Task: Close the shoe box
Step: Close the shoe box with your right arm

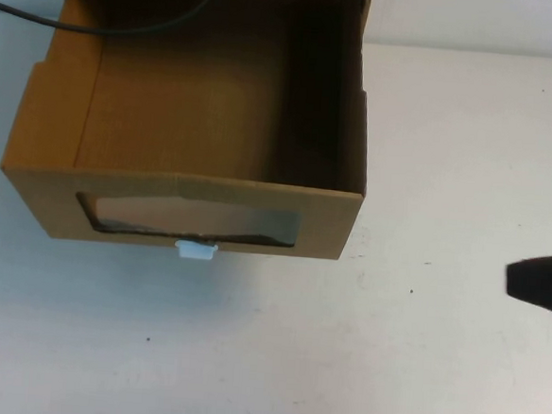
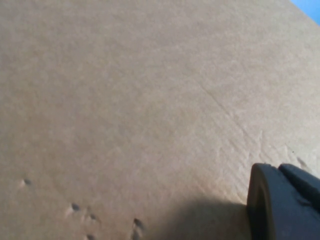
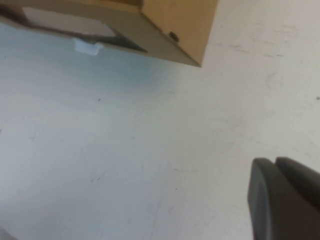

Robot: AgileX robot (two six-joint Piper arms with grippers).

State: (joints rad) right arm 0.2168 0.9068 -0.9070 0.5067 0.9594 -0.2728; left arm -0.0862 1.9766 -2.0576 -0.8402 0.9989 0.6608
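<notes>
White tabletop (image 1: pixel 341 363), scuffed and dotted with small dark specks, under even light; pale wall strip behind.

Shoe box (image 1: pixel 188 116) sits on the table at the far left. Brown cardboard, open top, bare brown floor visible inside. Windowed front (image 1: pixel 190 218) faces the robot's side. Long axis of that front runs left-right, slightly skewed, right end a touch nearer the robot. Wide see-through window; small white oval tab (image 1: pixel 196 250) just below it, at the bottom edge, sticking out toward the robot. Box's right wall is in deep shadow. Thin black cable (image 1: pixel 128 26) loops across the far-left corner of the box, above the opening.

Right gripper (image 1: pixel 541 280): dark tip only, at the right edge, well apart from the box, level with its front and clear to its right. Right wrist view shows a dark finger (image 3: pixel 282 200) over bare table, the box's front corner (image 3: pixel 150 30) far off. Nothing held; how wide the jaws stand, cannot tell.

Left gripper (image 2: pixel 282 202): seen only in the left wrist view, one dark finger close against plain brown cardboard (image 2: pixel 125 110) that fills the view. Opening: cannot tell.
</notes>
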